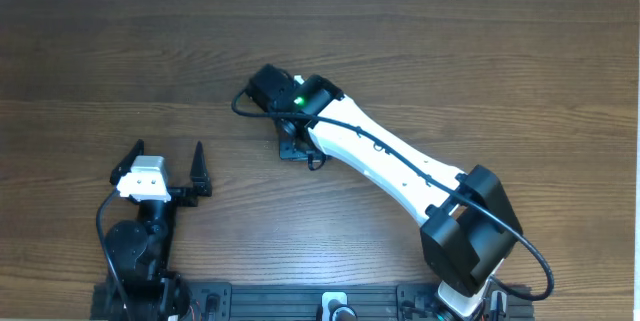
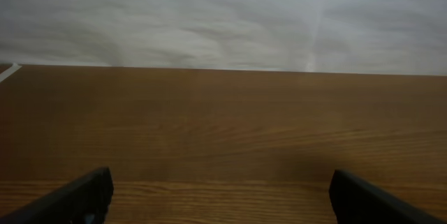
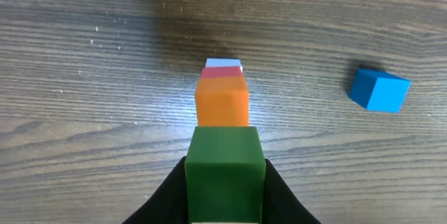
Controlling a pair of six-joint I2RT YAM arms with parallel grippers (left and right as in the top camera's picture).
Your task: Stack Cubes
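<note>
I have the stack (image 3: 223,112) standing on the table (image 3: 84,112), its top cube (image 3: 225,172) clamped in my right gripper (image 3: 225,182). A loose cube (image 3: 378,89) lies well apart from the stack. My left gripper (image 1: 168,161) sits left of it.

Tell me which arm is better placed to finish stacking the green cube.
Right. The right gripper holds the green cube directly over the orange cube topping the stack. The left gripper sits open near its own base, far from the cubes.
</note>
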